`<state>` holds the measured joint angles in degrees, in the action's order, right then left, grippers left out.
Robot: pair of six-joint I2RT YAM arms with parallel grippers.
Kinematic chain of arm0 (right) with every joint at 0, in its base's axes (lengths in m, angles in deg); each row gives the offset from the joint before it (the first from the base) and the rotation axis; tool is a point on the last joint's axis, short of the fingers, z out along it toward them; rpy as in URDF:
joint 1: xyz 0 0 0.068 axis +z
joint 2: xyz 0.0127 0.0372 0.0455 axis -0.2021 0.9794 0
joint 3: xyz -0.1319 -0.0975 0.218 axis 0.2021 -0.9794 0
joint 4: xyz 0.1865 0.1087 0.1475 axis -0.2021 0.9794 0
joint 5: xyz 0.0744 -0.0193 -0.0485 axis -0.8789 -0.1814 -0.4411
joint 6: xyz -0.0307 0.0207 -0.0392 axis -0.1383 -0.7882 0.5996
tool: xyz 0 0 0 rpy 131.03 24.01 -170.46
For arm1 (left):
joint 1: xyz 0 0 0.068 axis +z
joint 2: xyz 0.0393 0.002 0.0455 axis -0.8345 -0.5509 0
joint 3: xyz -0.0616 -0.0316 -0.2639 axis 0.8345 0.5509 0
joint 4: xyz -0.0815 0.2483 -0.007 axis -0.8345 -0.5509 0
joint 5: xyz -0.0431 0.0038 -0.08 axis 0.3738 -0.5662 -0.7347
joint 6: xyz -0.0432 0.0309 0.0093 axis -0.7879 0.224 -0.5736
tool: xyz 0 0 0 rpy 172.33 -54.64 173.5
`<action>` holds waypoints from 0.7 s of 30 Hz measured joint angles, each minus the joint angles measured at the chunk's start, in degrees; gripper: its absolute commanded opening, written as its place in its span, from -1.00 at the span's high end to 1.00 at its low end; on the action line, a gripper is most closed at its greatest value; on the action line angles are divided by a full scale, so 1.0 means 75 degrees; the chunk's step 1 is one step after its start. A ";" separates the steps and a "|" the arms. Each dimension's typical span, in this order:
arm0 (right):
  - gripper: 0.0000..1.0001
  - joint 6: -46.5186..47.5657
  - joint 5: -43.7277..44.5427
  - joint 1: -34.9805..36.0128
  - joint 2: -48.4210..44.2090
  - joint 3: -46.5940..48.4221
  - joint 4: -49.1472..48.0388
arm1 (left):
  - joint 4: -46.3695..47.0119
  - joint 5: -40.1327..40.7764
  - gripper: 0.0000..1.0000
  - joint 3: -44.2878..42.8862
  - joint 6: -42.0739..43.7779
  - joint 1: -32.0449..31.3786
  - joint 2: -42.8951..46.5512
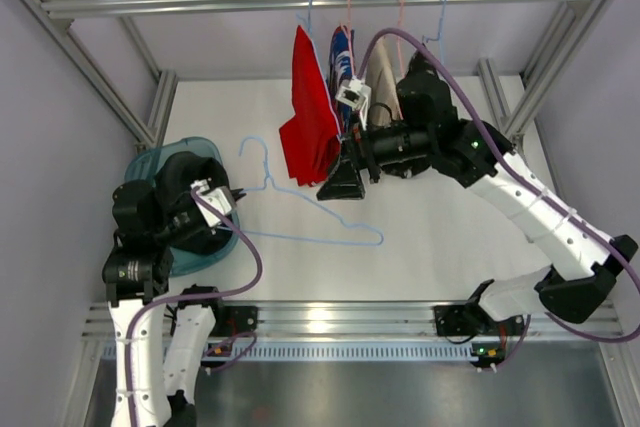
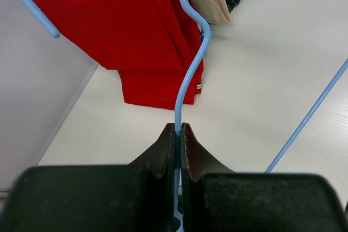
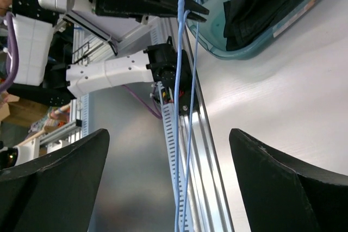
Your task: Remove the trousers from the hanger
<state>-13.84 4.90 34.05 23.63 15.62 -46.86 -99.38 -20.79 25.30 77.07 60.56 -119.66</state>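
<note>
Plainly the right gripper [image 1: 343,189] is the free tool: its jaws stand wide apart with only the blue hanger's wires between them, and its wrist view looks toward the near-left corner, not at cloth. Just beside it, on its far-left side, the bright red cloth trousers [image 1: 308,132] hang from a thin blue hook [image 1: 309,12] on the aluminium rail [image 1: 200,2], their long axis running down toward the white table [image 1: 450,237]. Well apart, the left gripper [image 2: 178,129] is pinched tight on a bare pale blue wire hanger [image 2: 190,74]. The black cloth trousers [image 3: 255,4] appear to lie in the translucent teal plastic bin [image 3: 234,52]. So the right arm is nearer, and I judge it must close on the bare hanger.
</note>
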 measured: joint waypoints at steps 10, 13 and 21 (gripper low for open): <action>-0.65 0.0609 0.0586 0.0364 -0.0323 -0.0921 0.0172 | 0.0443 -0.0026 1.00 -0.0061 -0.0737 0.0000 -0.0332; -0.39 0.0799 0.0755 0.0519 -0.0321 -0.1011 0.0286 | 0.0504 -0.0023 1.00 -0.0131 -0.0851 0.0000 -0.0347; 0.31 0.1180 0.1005 0.0545 -0.0323 -0.1011 0.0382 | 0.0539 0.0006 1.00 -0.0166 -0.1008 0.0000 -0.0347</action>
<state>-4.99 12.44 38.14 21.20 8.04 -44.00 -95.34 -20.75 24.06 69.51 60.56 -122.27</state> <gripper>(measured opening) 0.404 0.046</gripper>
